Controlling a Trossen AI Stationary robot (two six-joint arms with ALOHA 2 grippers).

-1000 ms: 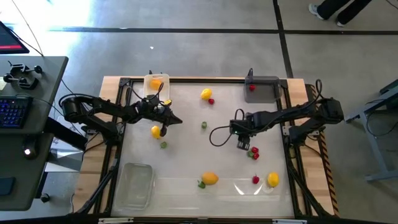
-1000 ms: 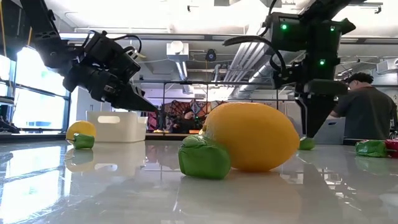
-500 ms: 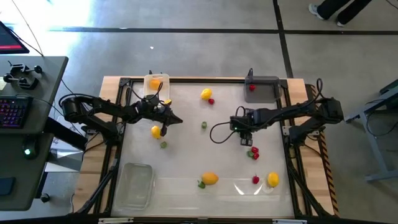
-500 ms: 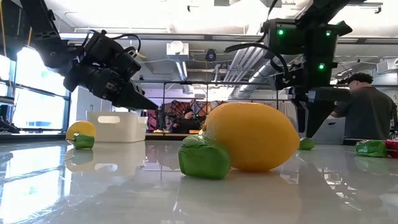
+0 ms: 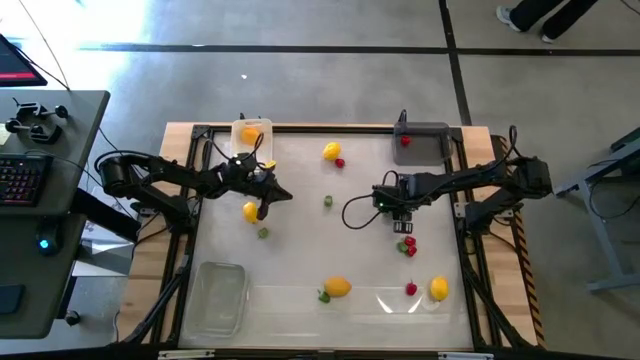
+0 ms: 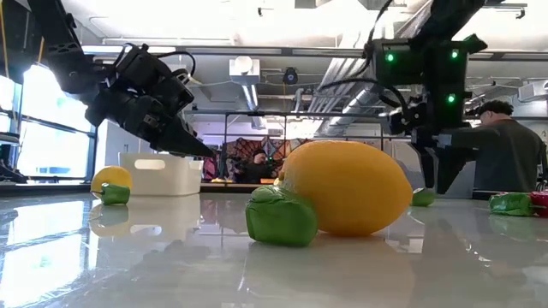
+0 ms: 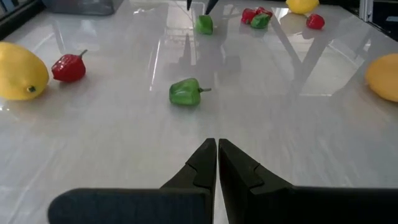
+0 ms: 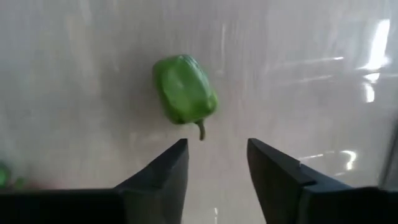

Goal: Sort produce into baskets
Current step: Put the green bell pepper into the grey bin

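Observation:
My right gripper (image 8: 216, 155) points down, open, over a small green pepper (image 8: 185, 89) that lies on the white table; the pepper (image 5: 404, 228) sits just beyond the fingertips, untouched. Red and green pieces (image 5: 408, 244) lie close by. My left gripper (image 7: 217, 152) is shut and empty, hovering at the table's left (image 5: 285, 193) beside a yellow fruit (image 5: 250, 211). The white tray (image 5: 252, 135) holds an orange piece, the dark grey tray (image 5: 425, 142) a red one, and the clear tray (image 5: 215, 298) stands at the near left.
Loose produce lies about: a yellow and a red piece (image 5: 333, 154) at the far middle, a green one (image 5: 327, 201) in the centre, a lemon (image 5: 336, 288) with a green pepper near the front, and a red and a yellow piece (image 5: 430, 289) at the near right. A person (image 6: 505, 158) stands behind the table.
My right gripper has shifted a little toward the table's far right and rolled about its own axis, still pointing down, so the green pepper now lies just off its fingertips. My left arm has kept still.

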